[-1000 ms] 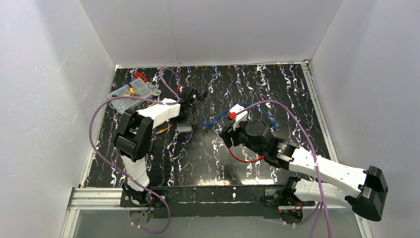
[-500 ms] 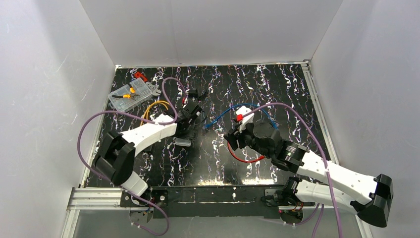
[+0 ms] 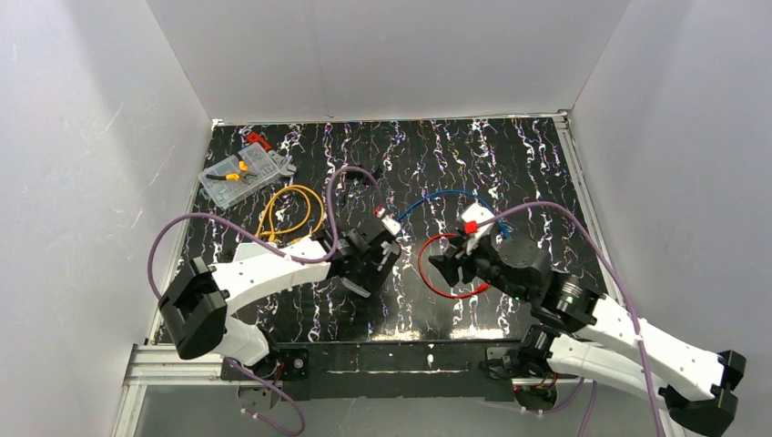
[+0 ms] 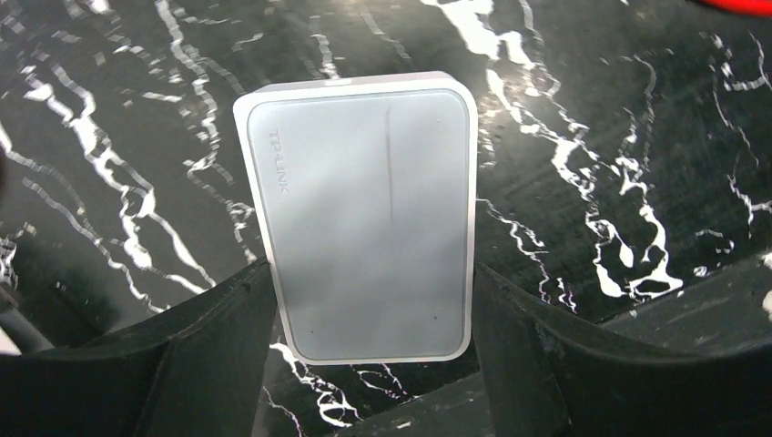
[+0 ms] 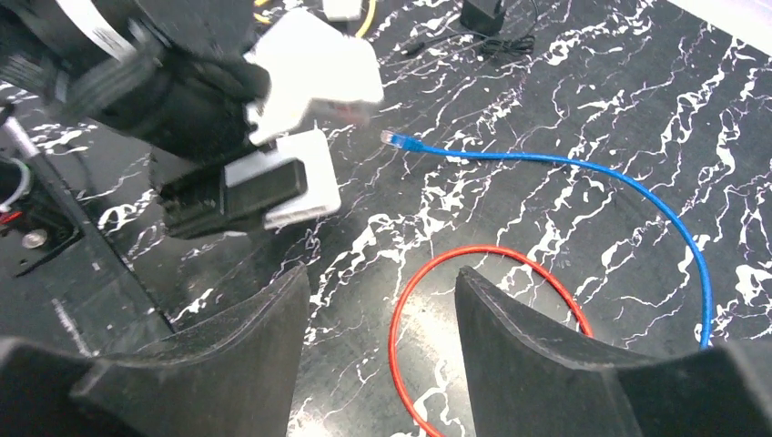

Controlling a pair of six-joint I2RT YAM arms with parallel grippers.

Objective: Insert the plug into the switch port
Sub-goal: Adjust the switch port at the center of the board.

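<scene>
A: Plug (image 5: pixel 391 138): clear RJ45 tip of the blue cable (image 5: pixel 510 157), loose on the desk (image 5: pixel 564 55) at 10 o'clock of the R claw (image 5: pixel 378 278). That claw's jaws are apart, nothing in them, over the red cable (image 5: pixel 492 248) loop.

B: Switch?

A: TP-Link switch (image 4: pixel 364 209) is clamped across its width in the L claw (image 4: pixel 371 282), abt 7 o'clock of desk centre. Its port isn't visible from any cam, and the box is lifted.

B: Next?

A: My read: R claw takes the plug just behind the tip, latch clear, cable trailing straight. L should hold the box level so it won't pivot. Square up, then push.

B: Containers?

A: Clear parts box (image 3: pixel 238 173), 10 o'clock corner, w/ orange bits (image 3: pixel 242 167) + small dark pieces inside. Can't ID more.
</scene>
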